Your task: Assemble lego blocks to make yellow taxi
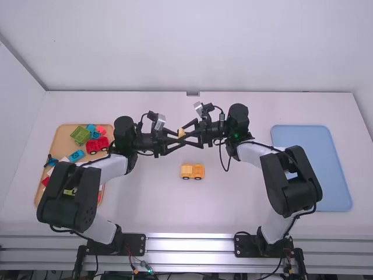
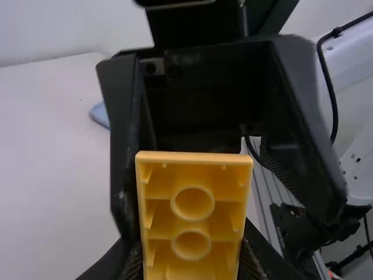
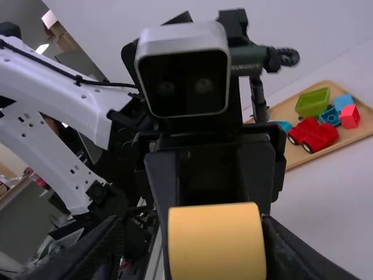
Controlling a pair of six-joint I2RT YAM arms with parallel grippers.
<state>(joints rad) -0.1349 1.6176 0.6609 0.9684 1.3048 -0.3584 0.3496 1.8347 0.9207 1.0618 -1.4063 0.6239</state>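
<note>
The taxi looks partly built. Its wheeled body (image 1: 192,171), yellow with small dark wheels, stands on the surface (image 1: 145,204) just below the middle of the high view. The loose yellow block (image 1: 181,133) is up in the air above it in the frame, between the two arms. The left gripper (image 2: 190,256) has its jaws closed on that block; the right gripper (image 3: 192,233) has its jaws spread around it, one side near the block's edge and the other apart, so I judge this a handover or a regrip. What is left, as I read it, is to settle the grip, bring the block over the body and press it on, likely as cab or roof.

The block seems to be hard moulded plastic. Its underside is hollow, with two round tubes and thin ribs along the walls; the face seen in the right wrist view is smooth and plain, squarish with softly rounded corners. The body is boxy, in similar plastic.

At the left of the high view a tan tray (image 1: 63,139) with rounded corners holds a glossy red car (image 1: 97,145), a green block (image 1: 80,135) and a blue block (image 1: 76,156). A flat blue tray (image 1: 315,175) lies at the right.
</note>
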